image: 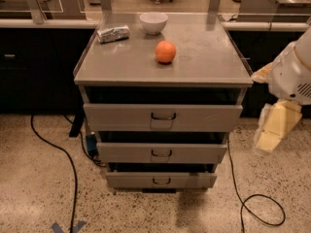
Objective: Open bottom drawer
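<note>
my hand [273,129] hangs right of cabinet [160,81], well apart from bottom drawer [161,180], spread wide. can't tell if top drawer [116,116] has a label plate.

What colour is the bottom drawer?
The bottom drawer is plain grey, seen in the camera view. The gripper hangs at the far right.

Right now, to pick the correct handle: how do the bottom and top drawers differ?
The bottom drawer looks narrowest, near the floor; the top drawer looks widest, under the cabinet top. The bottom drawer has no label plate below its handle; I can't tell whether the top one has a label plate below its handle. Both are grey with dark loop handles. The hand hangs right of both, touching neither.
</note>
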